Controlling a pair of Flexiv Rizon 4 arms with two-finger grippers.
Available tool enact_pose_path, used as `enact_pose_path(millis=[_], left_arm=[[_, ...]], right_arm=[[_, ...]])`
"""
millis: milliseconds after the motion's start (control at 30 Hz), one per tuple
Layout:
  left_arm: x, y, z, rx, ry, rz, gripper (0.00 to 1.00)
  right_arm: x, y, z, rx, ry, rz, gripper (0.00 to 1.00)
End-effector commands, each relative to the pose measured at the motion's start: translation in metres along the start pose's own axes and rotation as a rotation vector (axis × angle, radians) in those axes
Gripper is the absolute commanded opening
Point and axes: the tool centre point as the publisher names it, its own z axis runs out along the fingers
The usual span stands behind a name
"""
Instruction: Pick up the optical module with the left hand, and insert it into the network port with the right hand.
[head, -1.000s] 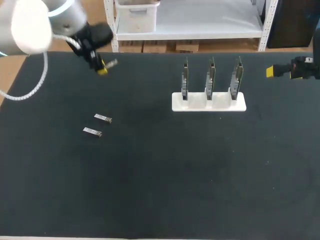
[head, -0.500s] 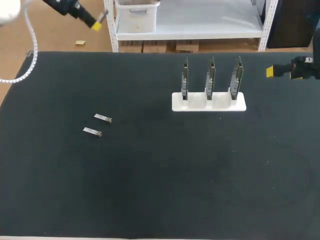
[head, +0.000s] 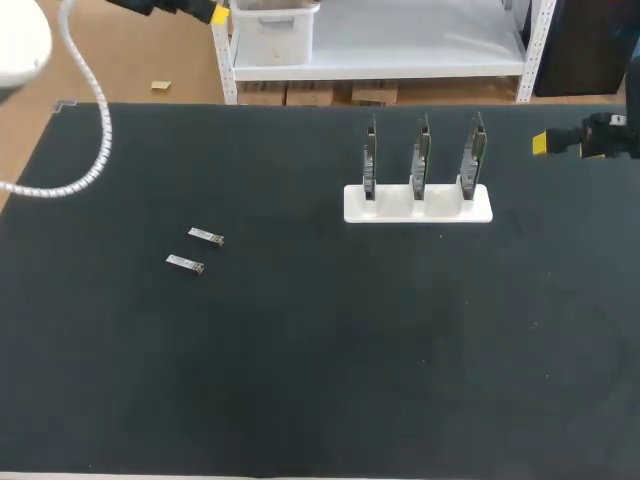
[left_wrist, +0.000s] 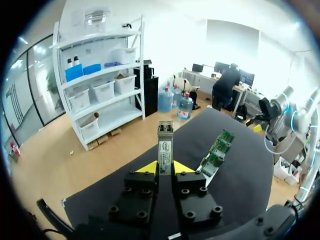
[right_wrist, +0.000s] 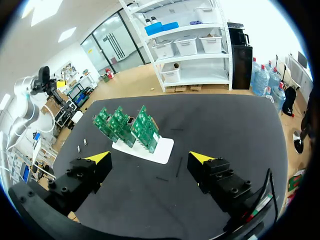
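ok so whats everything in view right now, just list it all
held optical module: one, silver, upright between the left gripper's fingers, beyond the table's far left corner
loose optical modules: two, silver, lying close together but apart on the table's left part
circuit boards: three, green, standing on edge in a row in the stand
stand: one, white, far side of the table, right of middle
table: one, black
left gripper: yellow tips, shut on the held optical module
right gripper: yellow tips, open, empty, at the table's far right edge

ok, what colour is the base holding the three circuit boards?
The base is white; it shows best in the head view.
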Motion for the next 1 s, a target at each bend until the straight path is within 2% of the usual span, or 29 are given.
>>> enact_pose_path(millis=[33, 233, 367, 433, 633, 1000], left_arm=[[-0.004, -0.019, -0.001, 0.089, -0.391, 0.085, 0.0], [-0.018, -0.047, 0.002, 0.283, -0.424, 0.216, 0.0], [-0.02, -0.064, 0.006, 0.355, -0.421, 0.301, 0.0], [-0.02, -0.072, 0.009, 0.363, -0.419, 0.331, 0.0], [-0.027, -0.089, 0.015, 0.426, -0.458, 0.324, 0.0], [-0.037, -0.111, 0.04, 0.501, -0.464, 0.302, 0.0]], right_arm=[[0.0, 0.0, 0.0, 0.0, 0.0, 0.0, 1.0], [0.0, 0.0, 0.0, 0.0, 0.0, 0.0, 1.0], [0.0, 0.0, 0.0, 0.0, 0.0, 0.0, 1.0], [0.0, 0.0, 0.0, 0.0, 0.0, 0.0, 1.0], [0.0, 0.0, 0.0, 0.0, 0.0, 0.0, 1.0], [0.0, 0.0, 0.0, 0.0, 0.0, 0.0, 1.0]])
